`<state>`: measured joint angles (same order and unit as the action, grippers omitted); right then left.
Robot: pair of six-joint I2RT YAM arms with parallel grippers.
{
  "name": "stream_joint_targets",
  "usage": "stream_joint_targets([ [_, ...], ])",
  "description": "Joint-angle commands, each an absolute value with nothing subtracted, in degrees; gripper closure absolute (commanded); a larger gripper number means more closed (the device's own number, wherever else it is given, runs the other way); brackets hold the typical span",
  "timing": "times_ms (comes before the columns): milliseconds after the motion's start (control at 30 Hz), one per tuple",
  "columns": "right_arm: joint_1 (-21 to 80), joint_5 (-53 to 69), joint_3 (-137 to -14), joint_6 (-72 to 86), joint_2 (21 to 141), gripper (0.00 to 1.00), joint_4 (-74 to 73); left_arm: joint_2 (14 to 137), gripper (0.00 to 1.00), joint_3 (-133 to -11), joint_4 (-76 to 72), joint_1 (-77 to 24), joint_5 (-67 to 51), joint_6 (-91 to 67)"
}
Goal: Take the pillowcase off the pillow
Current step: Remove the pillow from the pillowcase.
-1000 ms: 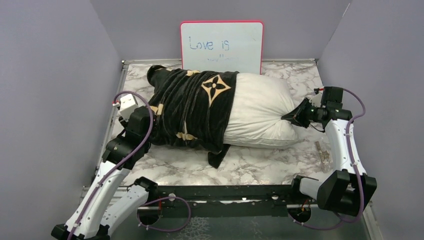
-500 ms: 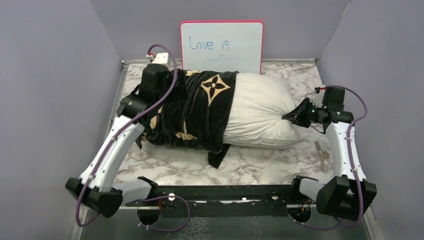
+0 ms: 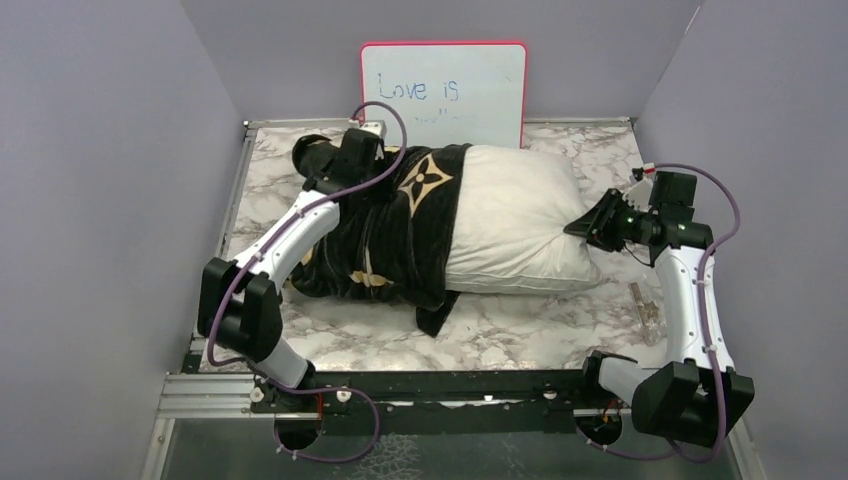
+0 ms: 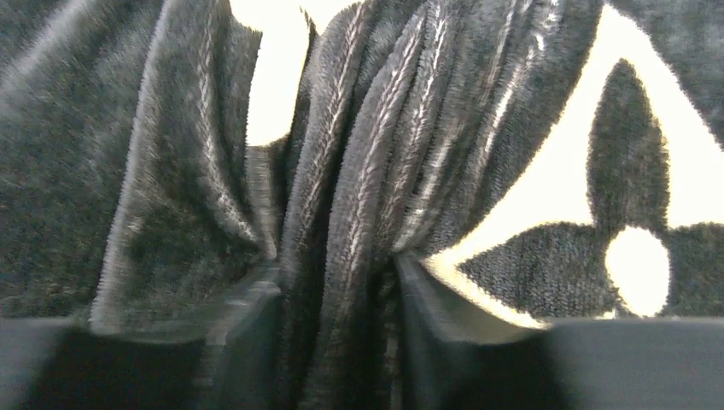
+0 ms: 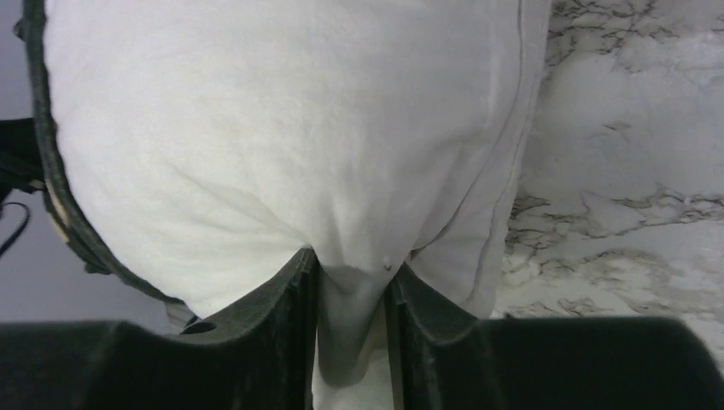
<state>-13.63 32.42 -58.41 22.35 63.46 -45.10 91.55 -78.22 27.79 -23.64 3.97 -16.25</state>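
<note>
The black pillowcase (image 3: 385, 240) with tan flower prints covers the left half of the white pillow (image 3: 515, 215), which lies across the marble table. My left gripper (image 3: 378, 172) reaches over the pillowcase's top beside a flower motif. In the left wrist view, a bunched ridge of pillowcase (image 4: 359, 171) fills the gap of the left gripper (image 4: 337, 282), and both fingers press its folds. My right gripper (image 3: 578, 228) is at the pillow's bare right end. In the right wrist view, the right gripper (image 5: 350, 273) is opening around a tuck of the pillow (image 5: 282, 128).
A pink-framed whiteboard (image 3: 444, 95) leans on the back wall just behind the pillow. Grey walls close in on both sides. Bare marble table (image 3: 500, 330) shows in front of the pillow and at the right (image 5: 615, 171).
My left arm swung from the pillowcase's left edge up and over to its top, and its fingers are now closing around a fold. The right arm has barely moved; its jaws stand slightly wider.
</note>
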Motion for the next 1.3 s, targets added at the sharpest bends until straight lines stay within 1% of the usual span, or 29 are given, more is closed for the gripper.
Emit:
stream_joint_targets([
  [0,-13.6,39.2,-63.0,20.8,65.2,0.60,-40.9,83.6,0.68,-61.2,22.4,-26.9,-3.9,-24.9],
  [100,-13.0,42.2,-66.7,20.5,68.1,0.47,-41.4,77.4,0.91,-51.7,18.1,-30.7,-1.2,-30.8],
  [167,-12.2,42.1,-69.7,20.5,69.3,0.39,-41.9,74.2,1.00,-47.2,16.6,-32.9,0.5,-34.0],
  [233,-11.4,42.1,-73.0,20.6,70.4,0.32,-42.5,71.3,1.00,-43.6,15.9,-34.8,3.1,-36.4],
  [333,-9.7,41.1,-78.3,20.5,71.9,0.26,-43.3,67.0,1.00,-39.4,15.8,-36.1,6.2,-38.8],
  [433,-6.7,39.7,-83.7,20.6,73.8,0.22,-43.5,63.1,1.00,-36.2,15.3,-36.7,6.9,-40.0],
  [533,-1.1,38.4,-88.0,21.1,77.4,0.22,-43.6,59.9,1.00,-33.7,15.0,-37.6,6.8,-40.7],
  [667,9.6,31.6,-93.9,20.0,83.9,0.21,-46.0,56.7,1.00,-31.4,14.9,-39.0,6.8,-42.1],
  [767,17.0,22.6,-95.9,18.4,87.8,0.19,-45.9,54.0,1.00,-29.9,14.9,-40.2,7.3,-43.0],
  [900,23.0,11.1,-97.6,15.4,95.7,0.19,-49.1,50.4,1.00,-29.0,15.0,-41.0,7.3,-43.1],
  [933,24.3,7.6,-96.9,15.5,97.1,0.22,-49.7,49.6,1.00,-28.9,15.1,-41.1,7.5,-43.1],
  [967,25.4,4.3,-95.1,15.8,97.9,0.28,-49.8,48.9,1.00,-29.0,15.2,-41.2,7.7,-43.2],
  [1000,26.6,2.4,-92.3,15.9,97.9,0.40,-49.3,48.1,1.00,-29.3,15.3,-41.3,7.9,-43.1],
  [1033,27.6,1.9,-88.4,15.5,97.0,0.53,-46.7,47.5,1.00,-29.8,15.9,-41.4,8.2,-43.1],
  [1067,28.5,2.3,-83.6,15.0,95.4,0.63,-43.7,47.0,0.96,-30.7,16.7,-41.4,8.8,-42.9],
  [1100,28.9,3.0,-78.9,14.6,93.6,0.70,-40.5,46.7,0.84,-31.7,17.5,-41.4,9.8,-42.5],
  [1133,29.1,4.1,-74.1,14.5,91.5,0.76,-37.7,46.7,0.69,-33.3,18.7,-41.4,10.8,-41.8],
  [1167,29.2,5.0,-70.4,14.5,89.8,0.81,-35.3,47.0,0.58,-35.3,20.2,-41.4,12.2,-40.8],
  [1233,29.3,5.7,-63.5,14.1,86.2,0.90,-31.9,48.3,0.39,-40.5,22.6,-41.3,15.0,-38.4],
  [1267,29.3,6.1,-61.1,13.9,84.7,0.95,-30.8,49.5,0.31,-43.3,23.6,-41.4,16.5,-37.1],
])
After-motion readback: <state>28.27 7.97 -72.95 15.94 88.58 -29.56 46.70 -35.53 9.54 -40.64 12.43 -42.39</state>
